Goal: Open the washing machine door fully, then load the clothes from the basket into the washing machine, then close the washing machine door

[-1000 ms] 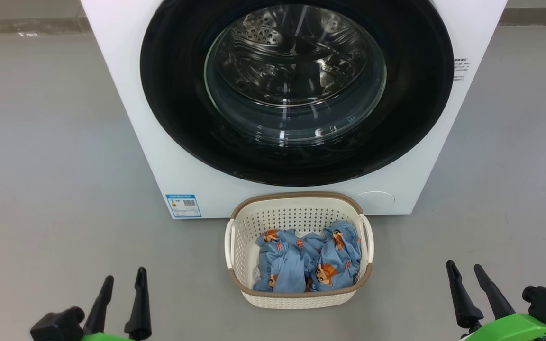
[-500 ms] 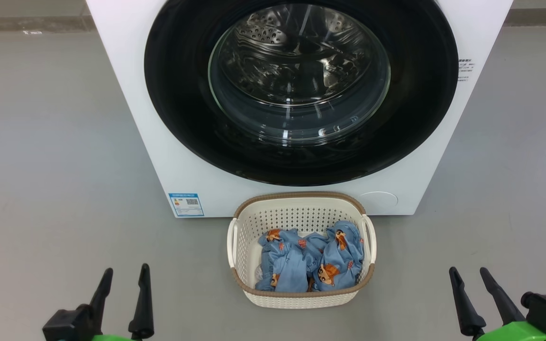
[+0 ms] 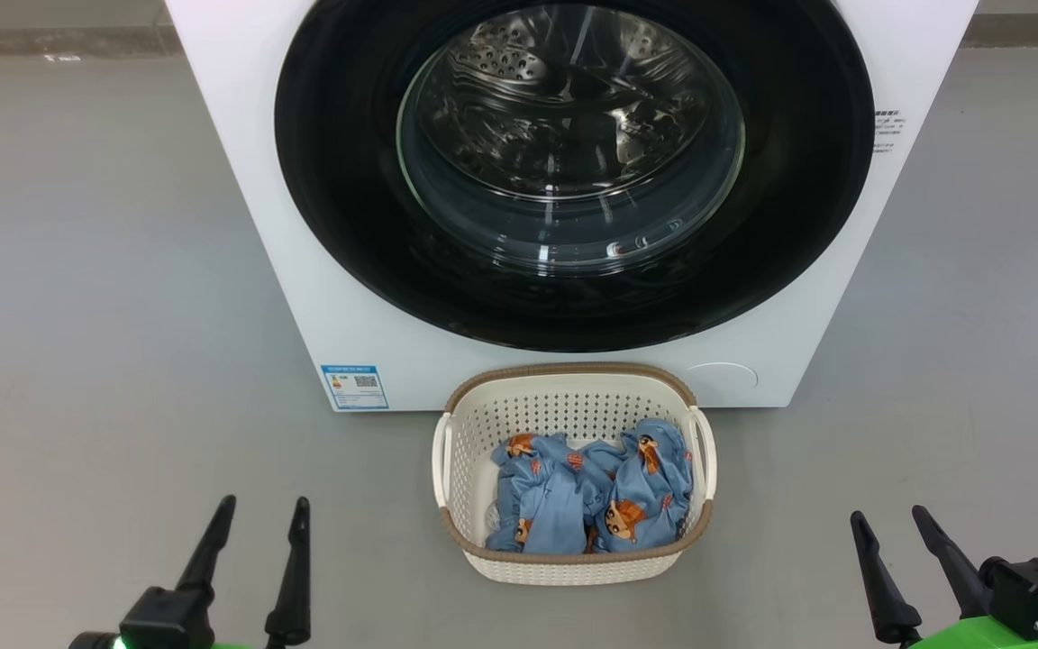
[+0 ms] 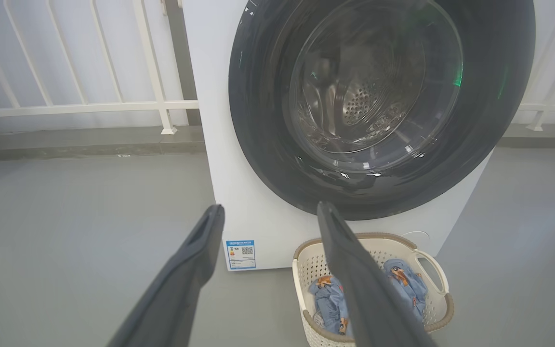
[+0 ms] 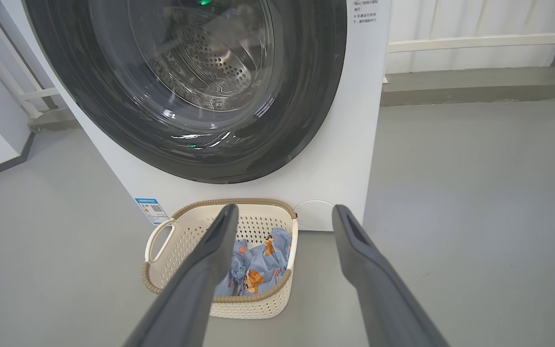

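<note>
Grey floor surrounded the washing machine. From the head, the washing machine door sat shut, with the clothes in the basket near it. Left wrist: left gripper spread, empty. Right wrist: right gripper likewise. Seemingly every step remained.

washing machine door: shut (glossy black) | clothes: heaped in basket | basket: just before washing machine
</note>
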Tool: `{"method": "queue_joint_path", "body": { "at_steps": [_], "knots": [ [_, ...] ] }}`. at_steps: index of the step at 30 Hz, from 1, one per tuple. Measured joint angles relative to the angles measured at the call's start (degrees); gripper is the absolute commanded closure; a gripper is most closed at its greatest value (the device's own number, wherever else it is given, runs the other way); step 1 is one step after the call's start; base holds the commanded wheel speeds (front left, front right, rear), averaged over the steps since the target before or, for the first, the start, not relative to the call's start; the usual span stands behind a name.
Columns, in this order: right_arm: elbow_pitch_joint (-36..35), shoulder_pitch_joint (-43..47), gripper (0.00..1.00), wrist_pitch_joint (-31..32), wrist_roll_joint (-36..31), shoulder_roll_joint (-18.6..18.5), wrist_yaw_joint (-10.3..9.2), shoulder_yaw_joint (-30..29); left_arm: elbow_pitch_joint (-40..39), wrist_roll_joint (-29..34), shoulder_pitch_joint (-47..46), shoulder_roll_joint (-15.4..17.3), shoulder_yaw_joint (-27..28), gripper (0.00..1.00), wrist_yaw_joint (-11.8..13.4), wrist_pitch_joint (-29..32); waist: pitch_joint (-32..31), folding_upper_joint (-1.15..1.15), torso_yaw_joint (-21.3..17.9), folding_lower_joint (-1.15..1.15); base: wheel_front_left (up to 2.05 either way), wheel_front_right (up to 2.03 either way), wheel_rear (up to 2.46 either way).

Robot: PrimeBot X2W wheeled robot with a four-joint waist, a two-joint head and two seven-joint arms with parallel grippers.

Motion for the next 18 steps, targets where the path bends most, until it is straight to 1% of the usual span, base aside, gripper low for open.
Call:
{"method": "queue_joint_path", "body": {
  "at_steps": [12,15,18],
  "knots": [
    [-0.1,0.0,0.0,0.0,0.0,-0.1,0.0,-0.4,0.1,0.5,0.0,0.0,0.0,0.0,0.0,-0.1,-0.2,0.0,-0.2,0.0,0.0,0.0,0.0],
    [-0.1,0.0,0.0,0.0,0.0,-0.1,0.0,-0.5,0.5,2.1,0.1,0.0,0.0,0.0,0.7,-0.1,-0.3,0.0,-0.2,0.0,0.04,0.04,-0.08],
    [-0.2,0.0,0.0,0.0,0.0,-0.1,0.0,-0.5,0.6,2.7,0.1,0.0,-0.1,0.0,0.8,-0.1,-0.3,0.0,-0.2,0.0,0.26,0.26,-0.51]
  ]
}}
